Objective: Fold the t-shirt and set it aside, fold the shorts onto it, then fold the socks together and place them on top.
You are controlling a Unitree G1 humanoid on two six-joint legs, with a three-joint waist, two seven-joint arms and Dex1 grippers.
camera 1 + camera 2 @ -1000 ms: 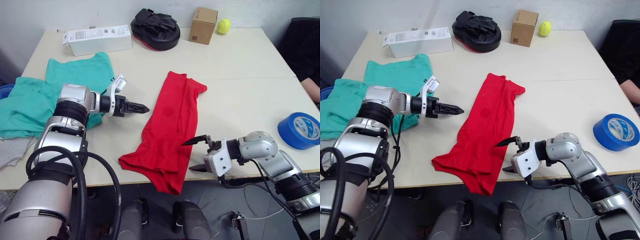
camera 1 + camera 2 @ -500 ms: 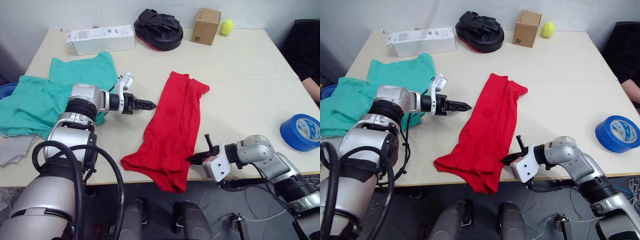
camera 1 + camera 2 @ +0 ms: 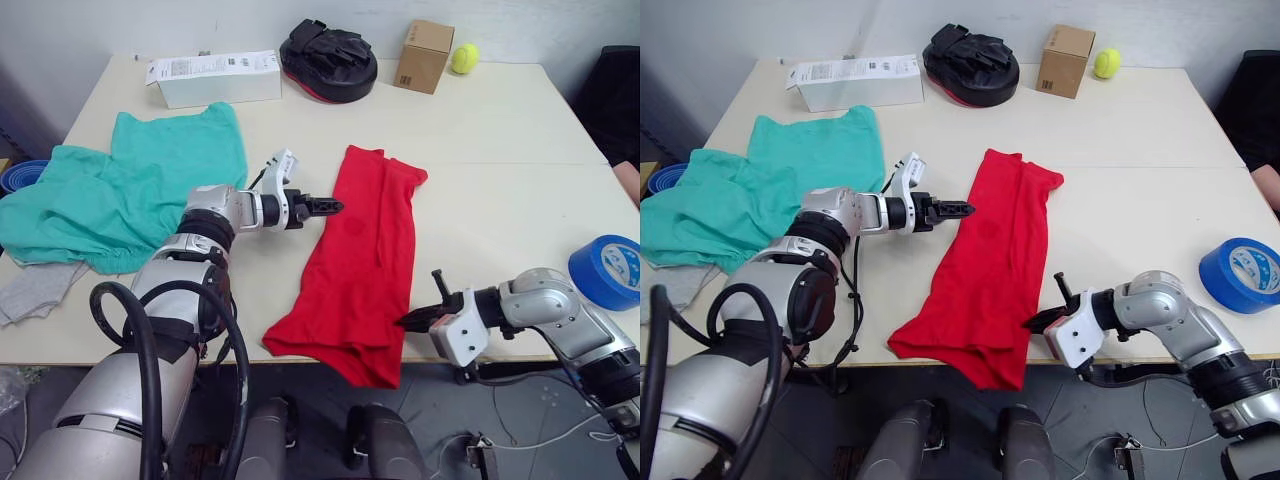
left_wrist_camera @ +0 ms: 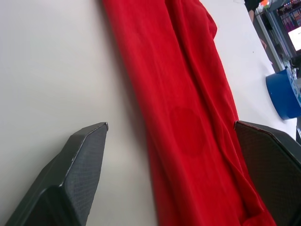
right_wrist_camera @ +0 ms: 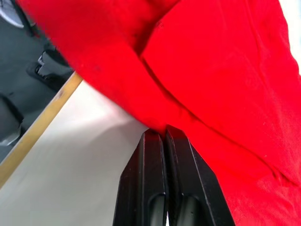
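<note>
Right end effector [image 3: 412, 320]: fingers pressed together, tips right at the near right edge of the t-shirt [image 3: 362, 262]; the wrist view shows no cloth pinched between them.
Left end effector [image 3: 962, 209]: fingers spread wide in its wrist view, low over the desk [image 3: 500, 150], pointing at the t-shirt's left edge, just beside it.
T-shirt: red, folded into a long strip down the middle of the desk, its near end drooping over the front edge.
Shorts [image 3: 120, 190]: teal-green, spread loosely on the left side of the desk, well apart from the t-shirt.
Socks [image 3: 35, 288]: grey knit, at the near left corner, partly tucked under the shorts.
Far edge: white box [image 3: 215, 76], black mitt [image 3: 330, 58], cardboard box [image 3: 424, 55], yellow ball [image 3: 463, 58].
Right edge: roll of blue tape [image 3: 606, 272].
</note>
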